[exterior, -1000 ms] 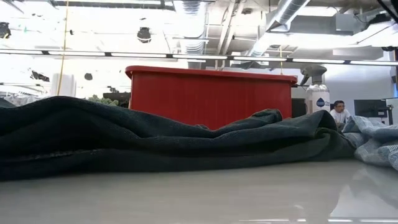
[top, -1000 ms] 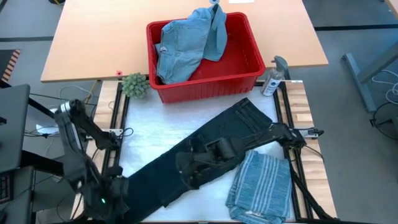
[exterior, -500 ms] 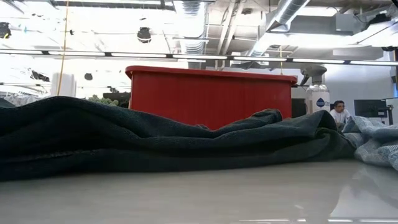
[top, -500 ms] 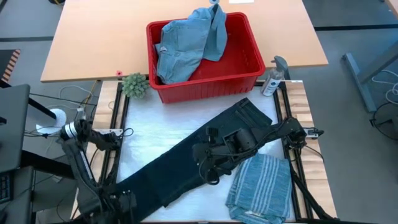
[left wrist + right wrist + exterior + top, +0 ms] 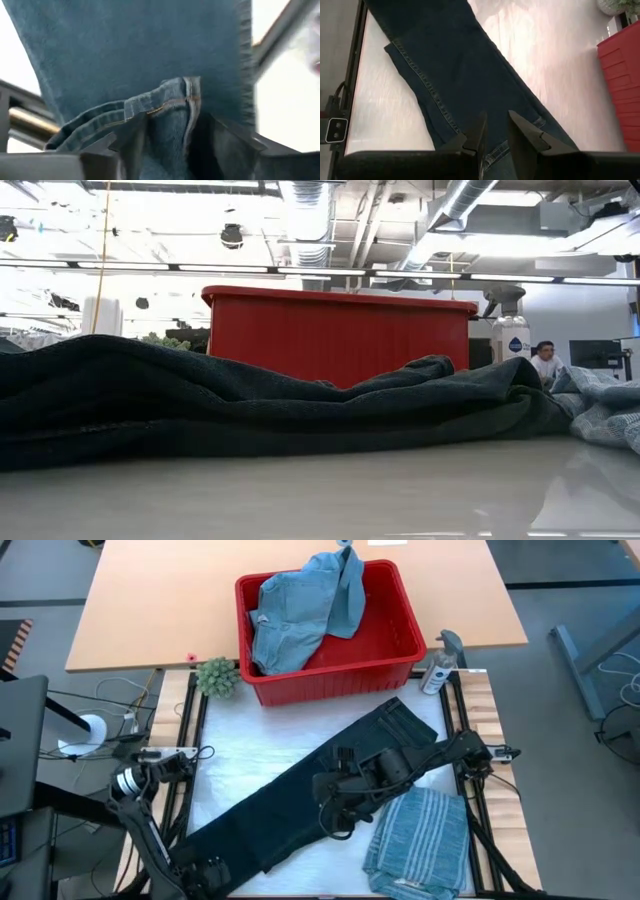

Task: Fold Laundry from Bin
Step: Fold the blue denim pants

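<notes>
Between the left fingers (image 5: pixel 165 145) sat a trouser hem, not yet gripped; soft, limp, heavy trousers (image 5: pixel 300 800) sprawled under the right fingers (image 5: pixel 492 131), which stood slightly apart and empty.

An open-plan lab: exposed ceiling ducts (image 5: pixel 330 220), strip lights, a person (image 5: pixel 545 362) at monitors.

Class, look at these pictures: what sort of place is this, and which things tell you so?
Probably a robotics lab or workshop, not a home. Bare pipes and ducts run across the ceiling, a person sits by a screen in the background, and cables trail beside the framed work table.
</notes>
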